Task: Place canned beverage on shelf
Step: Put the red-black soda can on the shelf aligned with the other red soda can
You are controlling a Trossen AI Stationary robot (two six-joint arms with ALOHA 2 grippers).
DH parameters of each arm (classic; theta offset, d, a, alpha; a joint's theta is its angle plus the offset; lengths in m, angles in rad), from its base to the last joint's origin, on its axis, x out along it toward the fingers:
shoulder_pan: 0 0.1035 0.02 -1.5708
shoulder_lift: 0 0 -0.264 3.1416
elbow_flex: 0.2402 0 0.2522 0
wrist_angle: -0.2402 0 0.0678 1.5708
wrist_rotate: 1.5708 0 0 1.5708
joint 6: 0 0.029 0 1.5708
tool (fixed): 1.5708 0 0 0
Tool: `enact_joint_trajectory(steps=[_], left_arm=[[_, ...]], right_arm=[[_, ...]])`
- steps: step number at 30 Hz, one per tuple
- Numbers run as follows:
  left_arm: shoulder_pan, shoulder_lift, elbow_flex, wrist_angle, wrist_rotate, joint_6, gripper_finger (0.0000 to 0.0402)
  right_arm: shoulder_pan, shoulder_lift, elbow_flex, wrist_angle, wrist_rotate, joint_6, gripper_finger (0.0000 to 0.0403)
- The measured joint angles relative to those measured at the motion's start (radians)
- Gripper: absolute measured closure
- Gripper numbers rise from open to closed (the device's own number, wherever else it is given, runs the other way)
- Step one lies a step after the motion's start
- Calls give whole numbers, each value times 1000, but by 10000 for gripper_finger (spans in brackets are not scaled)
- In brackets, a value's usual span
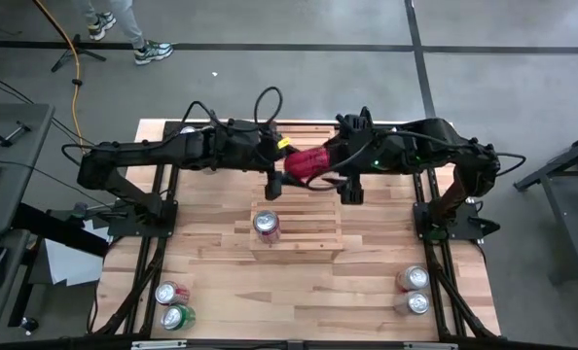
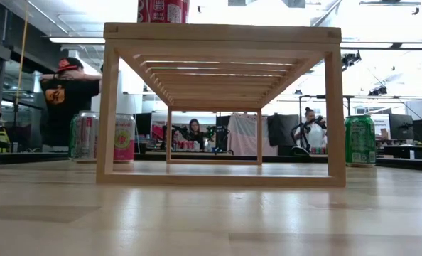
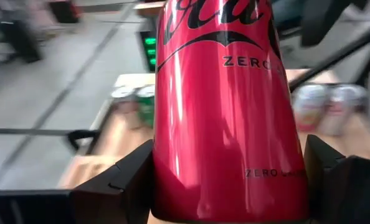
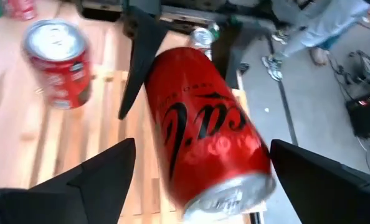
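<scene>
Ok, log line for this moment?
phase: handover above shelf | left end effector: gripping Coke Zero can | right end effector: open, still around it | shelf: holds one red soda can

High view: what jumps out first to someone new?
A red Coke Zero can held in mid-air between the two arms, over the far edge of the wooden shelf. The left claw grips it; the right claw stands open around it. One red can already stands on the shelf.
</scene>
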Motion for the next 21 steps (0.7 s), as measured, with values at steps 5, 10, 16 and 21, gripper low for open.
enact_joint_trajectory(steps=[5,10,16,21], left_arm=[[22,-67,-7,-114,-124,-28,190],[30,-163,-131,45,-52,-118,190],[-6,-239,-502,807,131,-341,192],[-33,-150,-677,1364,137,-540,193]], right_arm=[[2,-43,2,-64,0,92,45],[0,-102,1,-150,4,234,44],[26,-177,0,-127,57,319,43],[54,-191,0,21,82,325,43]])
